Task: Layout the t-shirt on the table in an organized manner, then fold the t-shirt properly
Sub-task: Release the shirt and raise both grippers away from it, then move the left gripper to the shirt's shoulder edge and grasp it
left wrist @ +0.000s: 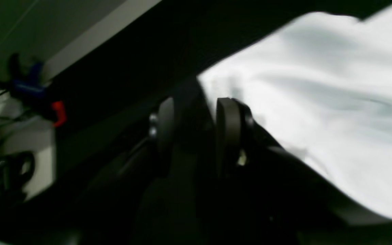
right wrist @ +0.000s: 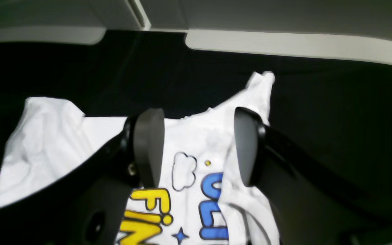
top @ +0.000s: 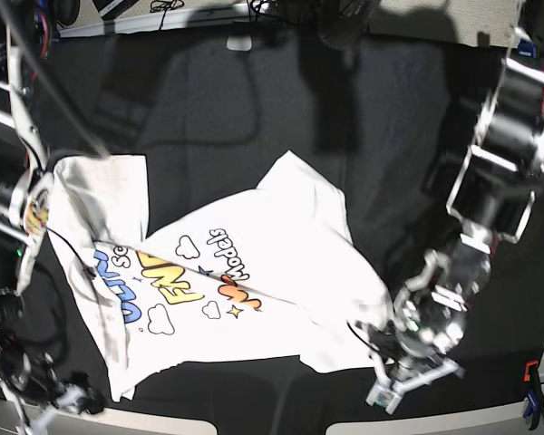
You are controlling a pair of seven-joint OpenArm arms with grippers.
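**Open jaws above printed shirt**

Right gripper [right wrist: 196, 146] poised with jaws well apart, nothing between them. Below: the t-shirt [right wrist: 199, 149], white, print side up, showing cloud outline, yellow and blue bubble letters, small blue star. Crumpled sleeve at left. Spread over the table [right wrist: 335, 102], black cloth, pale wall beyond.

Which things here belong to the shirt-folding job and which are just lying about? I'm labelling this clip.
Job:
t-shirt, print up, crumpled
table in black cloth
left gripper, open at the shirt's edge
right gripper, open over the print

Lying about:
blue and orange clip at the table edge
cables beyond the far edge
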